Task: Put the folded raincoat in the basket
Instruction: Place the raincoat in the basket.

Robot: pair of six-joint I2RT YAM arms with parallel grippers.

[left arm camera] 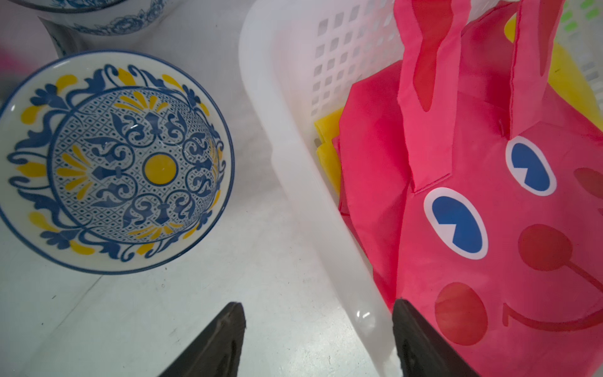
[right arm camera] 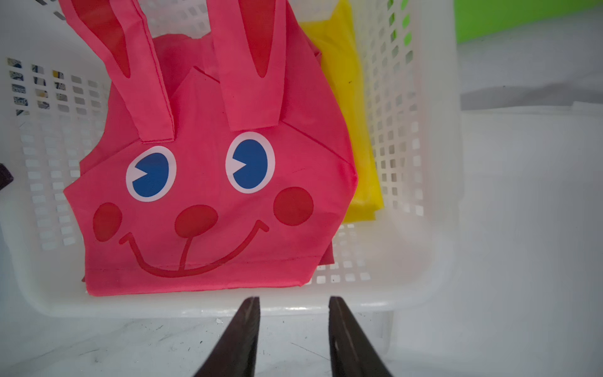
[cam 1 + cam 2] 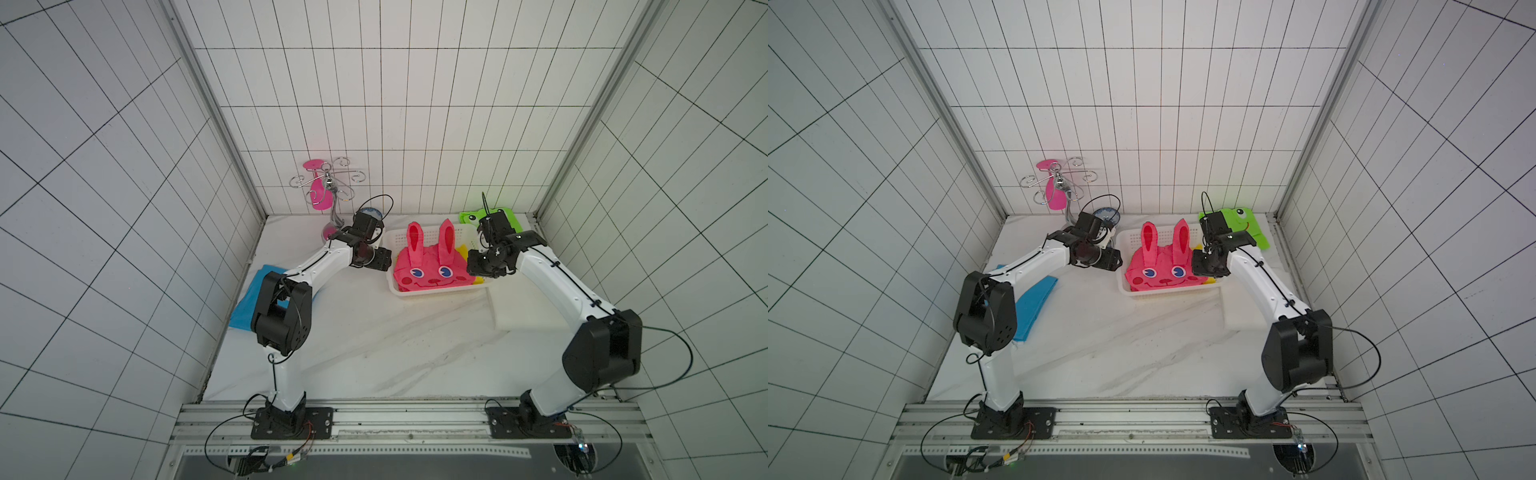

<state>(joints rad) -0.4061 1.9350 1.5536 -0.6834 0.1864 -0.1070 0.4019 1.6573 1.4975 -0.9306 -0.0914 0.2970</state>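
White perforated basket (image 3: 436, 294): holds the folded pink rabbit raincoat (image 2: 208, 212), face up, ears toward the basket's far wall. Fills most of the basket floor and lies over a yellow folded sheet (image 2: 346, 98) that shows along the basket's right side. Behind the basket's far right corner, outside it, a green frog-faced cloth (image 3: 1241, 220). Just left of the basket, on the table, a blue-and-yellow patterned bowl (image 1: 114, 163). Left gripper (image 1: 319, 303) over the basket's left rim, jaws spread, grasping nothing. Right gripper (image 2: 293, 298) by the basket's near right corner, jaws apart, released.
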